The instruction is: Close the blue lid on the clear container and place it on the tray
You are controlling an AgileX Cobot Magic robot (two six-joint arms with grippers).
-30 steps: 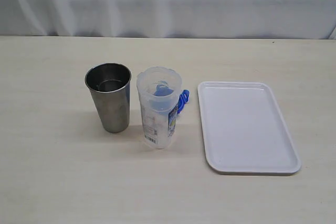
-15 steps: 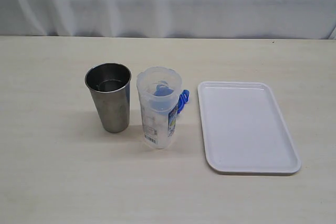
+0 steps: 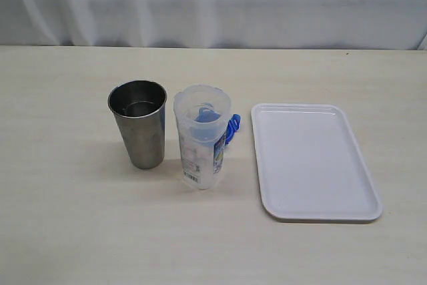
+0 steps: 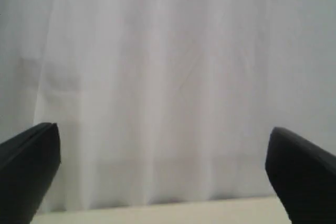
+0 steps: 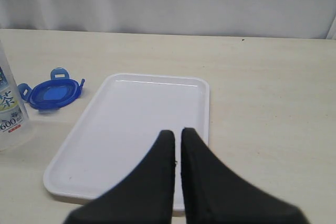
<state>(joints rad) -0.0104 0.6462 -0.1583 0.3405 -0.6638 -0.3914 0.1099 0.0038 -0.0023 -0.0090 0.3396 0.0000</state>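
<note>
Left gripper [image 4: 164, 140]: seen in the left wrist view only. Its two black fingers [image 4: 29, 166] are spread wide, one at each edge of the picture. Only the white curtain [image 4: 168, 77] and a thin strip of table show between them.

Table [image 3: 67, 231]: pale wood-grain surface carrying all the items, with the curtain hanging behind its far edge.

Steel tumbler [image 3: 137, 125]: upright with its mouth open. It is the leftmost item in the exterior view, just beside the clear container but apart from it.

Clear container [image 3: 201, 137]: upright on the table between the steel tumbler and the tray, and not on the tray. Its mouth is uncovered. A blue-and-white label and a barcode sticker face the exterior camera.

Blue lid [image 3: 231, 127]: off the container. In the exterior view it shows partly behind the container's right side, between the container and the tray. In the right wrist view the blue lid [image 5: 51, 93] lies flat on the table, near the container and clear of the tray rim.

Tray [image 3: 313, 165]: white and flat on the table, right of the container and lid, with its long side running away from the exterior camera.

Right gripper [image 5: 176, 136]: seen in the right wrist view only. Its fingers are pressed together with no object between them. The tips are seen against the near part of the tray, but are well above it and not touching it.
</note>
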